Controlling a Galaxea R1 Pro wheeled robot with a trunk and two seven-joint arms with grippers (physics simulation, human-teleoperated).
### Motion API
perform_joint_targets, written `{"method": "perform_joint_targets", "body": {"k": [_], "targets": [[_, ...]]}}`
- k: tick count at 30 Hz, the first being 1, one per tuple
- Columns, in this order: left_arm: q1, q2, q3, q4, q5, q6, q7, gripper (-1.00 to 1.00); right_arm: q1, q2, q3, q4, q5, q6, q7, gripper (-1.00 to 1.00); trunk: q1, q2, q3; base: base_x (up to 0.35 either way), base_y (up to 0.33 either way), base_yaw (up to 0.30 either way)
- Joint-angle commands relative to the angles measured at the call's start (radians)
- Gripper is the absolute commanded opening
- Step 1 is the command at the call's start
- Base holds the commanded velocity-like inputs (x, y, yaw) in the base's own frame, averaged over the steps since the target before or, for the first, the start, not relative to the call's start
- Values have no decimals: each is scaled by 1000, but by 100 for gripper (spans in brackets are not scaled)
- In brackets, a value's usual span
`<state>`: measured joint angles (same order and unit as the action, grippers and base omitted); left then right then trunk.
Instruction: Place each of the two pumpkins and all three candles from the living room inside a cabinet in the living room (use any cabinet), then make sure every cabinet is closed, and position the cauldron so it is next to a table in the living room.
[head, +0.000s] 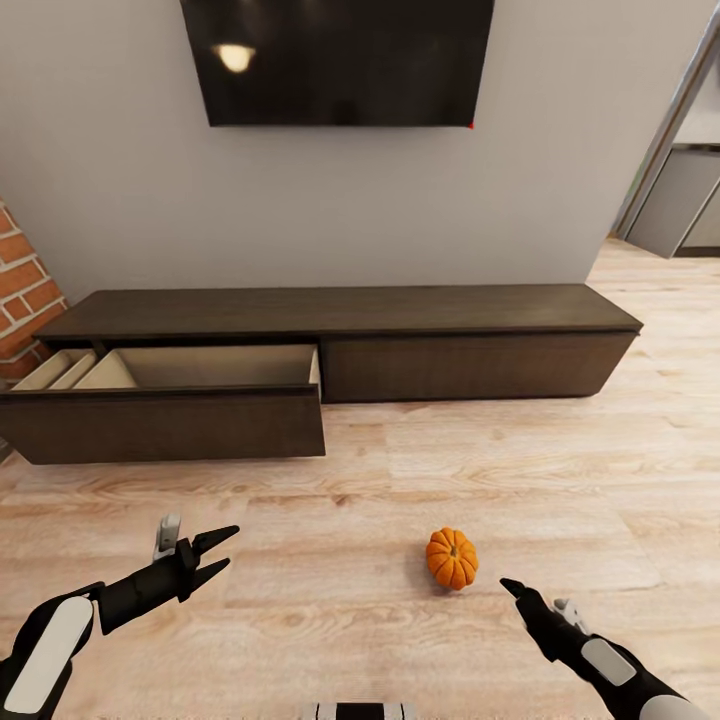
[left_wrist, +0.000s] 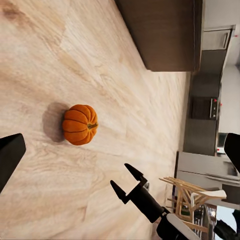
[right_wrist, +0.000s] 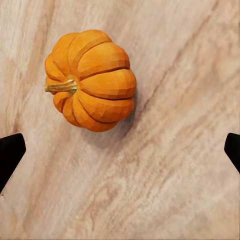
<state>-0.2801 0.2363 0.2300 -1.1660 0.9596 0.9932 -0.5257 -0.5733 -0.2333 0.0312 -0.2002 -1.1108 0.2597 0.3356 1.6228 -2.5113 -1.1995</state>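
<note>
Small ribbed orange pumpkin (head: 452, 558), lobed and short-stemmed, sitting upright on pale wood-grain plank floor (head: 400, 480), well in front of the cabinet (head: 340, 340). Long low dark-brown cabinet against a grey wall; left drawer (head: 165, 420) pulled open, beige interior exposed. Left gripper (head: 213, 557), black tapered fingers spread wide, left of the pumpkin. Right gripper (left_wrist: 126, 182), jaws parted, empty, just right of the pumpkin.
</note>
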Motion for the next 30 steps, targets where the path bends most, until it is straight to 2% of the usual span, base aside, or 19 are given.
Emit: {"method": "perform_joint_targets", "body": {"k": [1,2,7,14,22,30], "targets": [[-1,-1,2,0,-3,5,-5,100,0,-1,4,0,-8,4,24,100,0,-1,-5,0,0,0],[-1,-1,2,0,-4,5,-5,100,0,-3,5,1,-8,7,57,100,1,-1,-9,0,0,0],[-1,-1,2,0,-3,5,-5,100,0,-6,6,1,-7,11,100,100,2,-2,-20,0,0,0],[-1,3,2,-6,-2,5,-6,100,0,-4,6,1,-7,10,104,100,2,-2,-20,4,0,0],[-2,4,2,-6,-2,5,-7,100,0,-1,6,-1,-4,4,105,100,2,-2,-20,247,0,0],[-2,4,2,-6,-2,5,-7,100,0,-2,6,-2,-4,3,105,100,2,-2,-20,45,0,0]]}}
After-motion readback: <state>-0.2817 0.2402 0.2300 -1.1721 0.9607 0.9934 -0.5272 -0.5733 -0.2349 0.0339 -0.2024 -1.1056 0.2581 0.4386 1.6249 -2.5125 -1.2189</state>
